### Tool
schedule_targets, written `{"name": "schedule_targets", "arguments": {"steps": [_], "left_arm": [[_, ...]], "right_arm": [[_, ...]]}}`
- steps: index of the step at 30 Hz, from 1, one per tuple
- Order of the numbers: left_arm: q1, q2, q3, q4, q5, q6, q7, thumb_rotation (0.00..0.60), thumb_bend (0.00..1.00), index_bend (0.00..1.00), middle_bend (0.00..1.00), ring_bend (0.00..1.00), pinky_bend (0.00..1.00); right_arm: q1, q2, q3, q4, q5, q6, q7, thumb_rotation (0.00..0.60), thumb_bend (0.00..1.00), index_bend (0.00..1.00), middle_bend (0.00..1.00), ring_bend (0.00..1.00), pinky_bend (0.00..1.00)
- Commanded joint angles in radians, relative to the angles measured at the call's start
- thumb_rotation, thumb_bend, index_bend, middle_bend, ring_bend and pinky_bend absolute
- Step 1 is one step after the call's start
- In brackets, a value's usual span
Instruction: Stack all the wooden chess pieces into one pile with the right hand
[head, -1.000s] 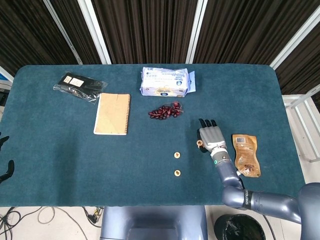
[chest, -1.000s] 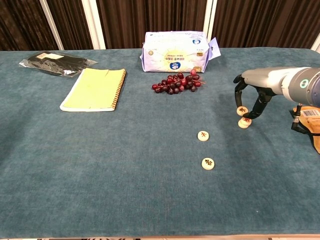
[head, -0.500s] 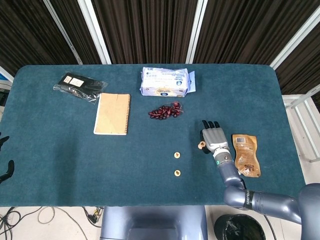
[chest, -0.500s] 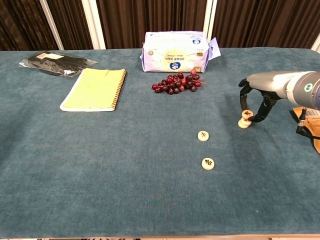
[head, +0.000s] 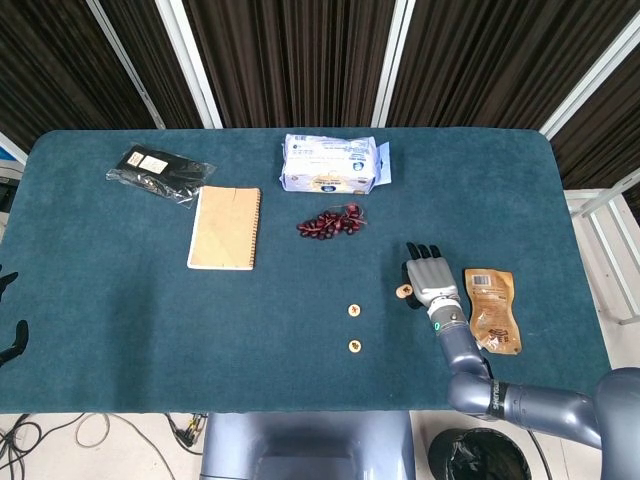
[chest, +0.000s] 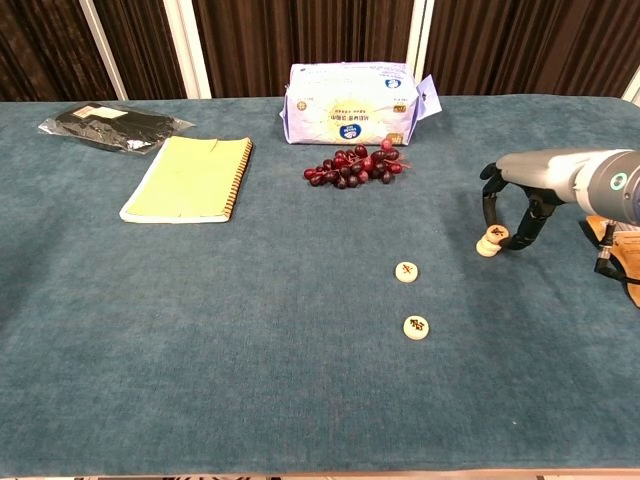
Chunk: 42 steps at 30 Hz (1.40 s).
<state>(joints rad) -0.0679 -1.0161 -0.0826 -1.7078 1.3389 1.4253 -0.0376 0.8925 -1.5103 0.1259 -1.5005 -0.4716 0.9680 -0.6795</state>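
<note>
Chess pieces: three stacked, top one tilted, at the fingertips of the right hand, which arches over them w/ fingers apart; contact can't be confirmed. Two more lie singly to the left and, well apart from hand.

You are working over a matt, napped teal cloth covering the table, and the pale wooden chess pieces with dark marks on top are looking smooth against it. Your right hand is showing smooth grey metal-like shells with dark fingers, while the tissue pack at the far edge and the black packet near the far left corner are gleaming as glossy plastic film. The notebook is showing a matt paper cover with wire binding, the grapes are shining smooth, and the brown pouch near the right edge is looking slightly glossy.
</note>
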Motion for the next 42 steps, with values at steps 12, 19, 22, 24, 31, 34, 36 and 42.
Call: {"name": "schedule_targets", "arguments": {"steps": [12, 19, 22, 24, 31, 34, 36, 42], "left_arm": [[-0.001, 0.000, 0.000, 0.000, -0.001, -0.002, 0.000, 0.600, 0.49, 0.13, 0.00, 0.00, 0.00], [-0.001, 0.000, 0.001, 0.000, -0.001, -0.004, 0.000, 0.600, 0.49, 0.13, 0.00, 0.00, 0.00], [-0.001, -0.001, 0.000, 0.001, -0.001, -0.003, 0.000, 0.600, 0.49, 0.13, 0.00, 0.00, 0.00], [-0.001, -0.001, 0.000, 0.002, -0.002, -0.003, 0.001, 0.600, 0.49, 0.13, 0.00, 0.00, 0.00], [-0.001, -0.001, 0.000, 0.001, -0.003, -0.004, 0.004, 0.600, 0.49, 0.13, 0.00, 0.00, 0.00], [-0.001, -0.001, 0.000, 0.001, -0.004, -0.003, 0.004, 0.600, 0.49, 0.13, 0.00, 0.00, 0.00], [-0.001, -0.001, 0.000, 0.001, -0.005, -0.003, 0.003, 0.600, 0.49, 0.13, 0.00, 0.00, 0.00], [-0.002, -0.001, 0.000, 0.001, -0.006, -0.005, 0.004, 0.600, 0.49, 0.13, 0.00, 0.00, 0.00]], "right_arm": [[-0.002, -0.008, -0.001, 0.015, 0.003, -0.007, 0.004, 0.600, 0.41, 0.52, 0.00, 0.00, 0.00], [-0.004, -0.007, -0.002, 0.013, -0.003, -0.006, 0.006, 0.600, 0.41, 0.49, 0.00, 0.00, 0.00], [-0.005, -0.007, -0.003, 0.013, -0.005, -0.006, 0.007, 0.600, 0.41, 0.49, 0.00, 0.00, 0.00], [-0.005, -0.007, -0.002, 0.013, -0.008, -0.005, 0.008, 0.600, 0.41, 0.49, 0.00, 0.00, 0.00], [-0.005, -0.005, -0.001, 0.008, -0.011, -0.004, 0.006, 0.600, 0.41, 0.48, 0.00, 0.00, 0.00], [-0.004, -0.006, -0.001, 0.008, -0.010, -0.004, 0.004, 0.600, 0.41, 0.46, 0.00, 0.00, 0.00], [-0.003, -0.006, -0.001, 0.007, -0.009, -0.004, 0.003, 0.600, 0.41, 0.46, 0.00, 0.00, 0.00], [-0.002, -0.004, -0.001, 0.003, -0.009, -0.002, 0.000, 0.600, 0.41, 0.43, 0.00, 0.00, 0.00]]}}
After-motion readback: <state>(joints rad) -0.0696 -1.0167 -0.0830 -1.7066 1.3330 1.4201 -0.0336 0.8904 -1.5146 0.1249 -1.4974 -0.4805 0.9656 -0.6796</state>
